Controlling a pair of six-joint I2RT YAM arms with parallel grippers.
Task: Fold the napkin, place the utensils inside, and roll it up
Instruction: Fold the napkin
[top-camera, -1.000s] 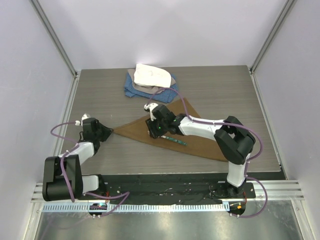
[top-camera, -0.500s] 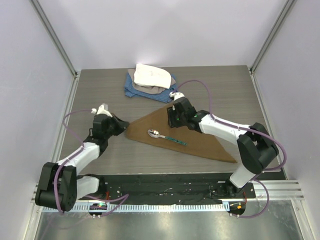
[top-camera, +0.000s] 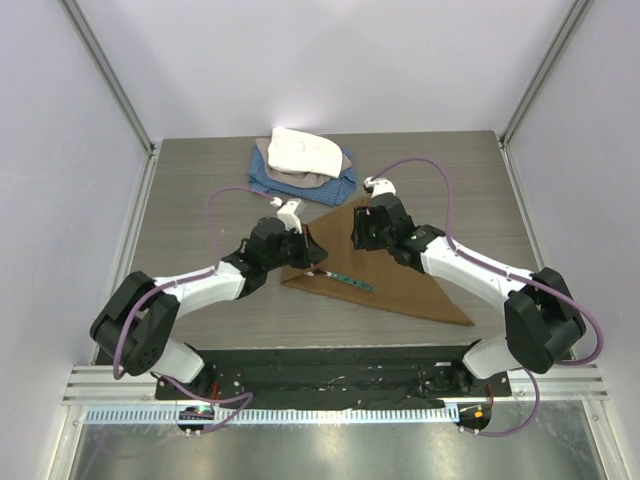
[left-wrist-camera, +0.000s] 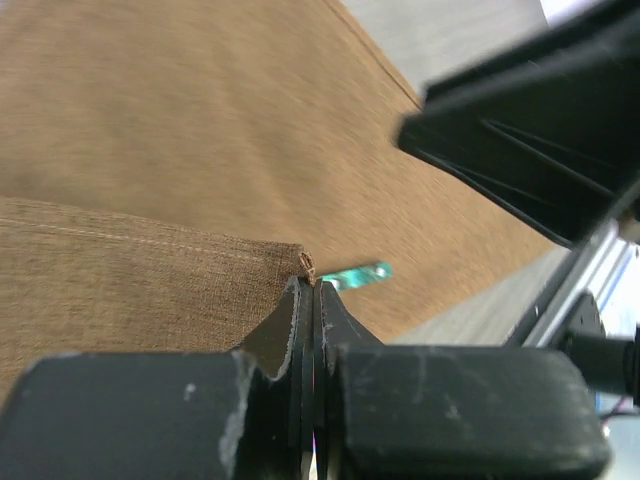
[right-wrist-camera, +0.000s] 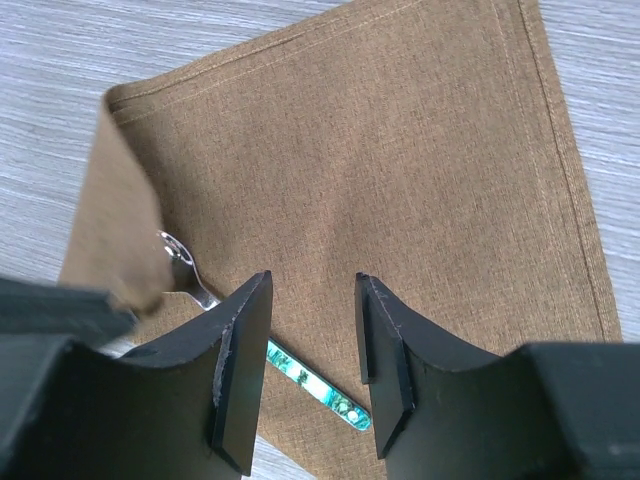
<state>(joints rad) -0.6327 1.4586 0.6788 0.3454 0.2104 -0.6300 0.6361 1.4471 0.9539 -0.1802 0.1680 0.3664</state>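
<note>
**Top view:** fixed camera set high at the near edge, looking down and forward over the whole tabletop (top-camera: 200, 180). **Left wrist view:** very close and low, skimming across the napkin (left-wrist-camera: 200, 120) past its own shut jaws. **Right wrist view:** close, looking steeply down between its own parted jaws. All three views share the napkin and the green handle of the spoon (right-wrist-camera: 320, 392).
</note>
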